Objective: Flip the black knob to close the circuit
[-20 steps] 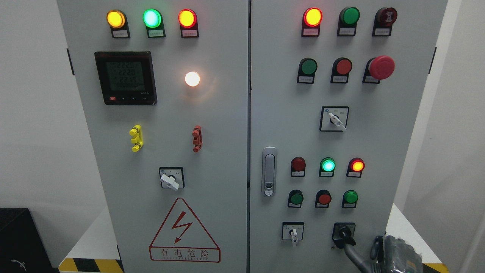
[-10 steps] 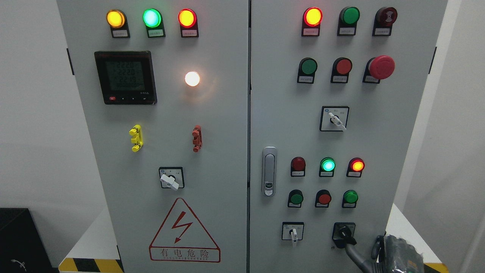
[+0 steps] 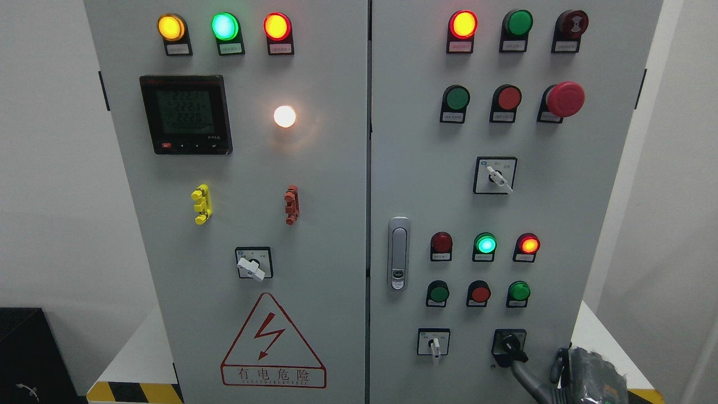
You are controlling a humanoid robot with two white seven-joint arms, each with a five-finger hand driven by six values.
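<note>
The black knob (image 3: 509,343) sits in a square plate at the lower right of the right cabinet door, with its lever pointing down and to the right. My right hand (image 3: 537,362) comes in at the bottom right corner, mostly cut off by the frame. One grey finger (image 3: 526,377) stretches up and left, and its tip touches the lower end of the knob's lever. The other fingers stay apart from it, and nothing is grasped. The left hand is out of view.
A white selector switch (image 3: 433,343) sits left of the knob. Red and green push buttons (image 3: 480,294) and lit lamps (image 3: 485,244) are above it, and the door latch (image 3: 398,253) is to the left. The cabinet stands on a white base (image 3: 597,336) with hazard striping.
</note>
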